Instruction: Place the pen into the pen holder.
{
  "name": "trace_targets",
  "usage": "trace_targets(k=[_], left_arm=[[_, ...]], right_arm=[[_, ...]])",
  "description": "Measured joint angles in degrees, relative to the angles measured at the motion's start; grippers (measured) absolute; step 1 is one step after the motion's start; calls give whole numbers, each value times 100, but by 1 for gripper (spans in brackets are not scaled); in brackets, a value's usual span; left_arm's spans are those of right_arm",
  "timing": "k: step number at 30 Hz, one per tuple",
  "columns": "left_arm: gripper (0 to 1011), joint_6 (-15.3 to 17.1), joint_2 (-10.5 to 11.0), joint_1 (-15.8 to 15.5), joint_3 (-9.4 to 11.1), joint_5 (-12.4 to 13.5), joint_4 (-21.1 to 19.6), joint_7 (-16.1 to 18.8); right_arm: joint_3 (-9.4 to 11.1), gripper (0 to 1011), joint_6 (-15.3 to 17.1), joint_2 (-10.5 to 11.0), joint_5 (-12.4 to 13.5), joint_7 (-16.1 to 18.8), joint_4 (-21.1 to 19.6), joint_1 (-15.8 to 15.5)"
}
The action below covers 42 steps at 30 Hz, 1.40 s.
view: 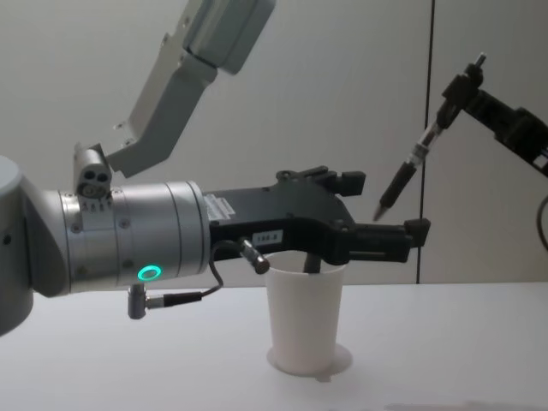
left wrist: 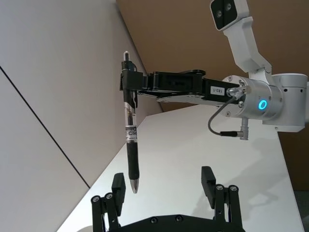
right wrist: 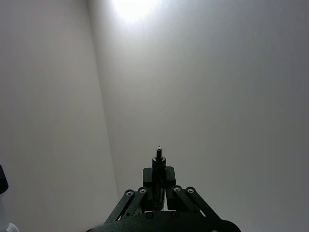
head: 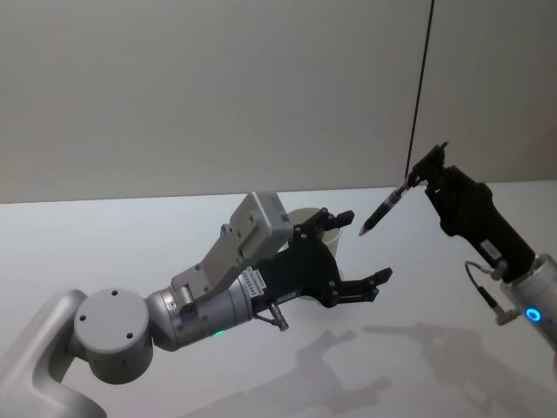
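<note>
My right gripper [head: 425, 179] is shut on the upper end of a black pen [head: 383, 212], holding it in the air at a slant with the tip down. The pen [view: 412, 165] hangs up and to the right of the pen holder [view: 304, 318], a white paper cup standing upright on the table. My left gripper [view: 383, 208] hovers just above the cup's rim, open and holding nothing. In the left wrist view the pen [left wrist: 130, 140] points down between my open left fingers [left wrist: 118, 186]. In the head view the cup [head: 305, 217] is mostly hidden behind my left arm.
The white table [head: 104, 244] runs back to a plain wall with a dark vertical seam [head: 421, 87]. My left arm's large grey body [view: 128, 240] fills the near left side. Free tabletop lies to the right of the cup.
</note>
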Motion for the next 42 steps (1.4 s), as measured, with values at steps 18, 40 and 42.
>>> trace_targets(k=[18,40,42], left_arm=[[1004,0,0,0,0,0,0,0],[1004,-1,0,0,0,0,0,0],[1004,0,0,0,0,1,0,0]], right_arm=[[-13,132,158,-71,-439,132,762,660],[-232,132,-193,-332,-776,166,1803,1333],[-248,132,-242,-350,-788,151,1857,1360]])
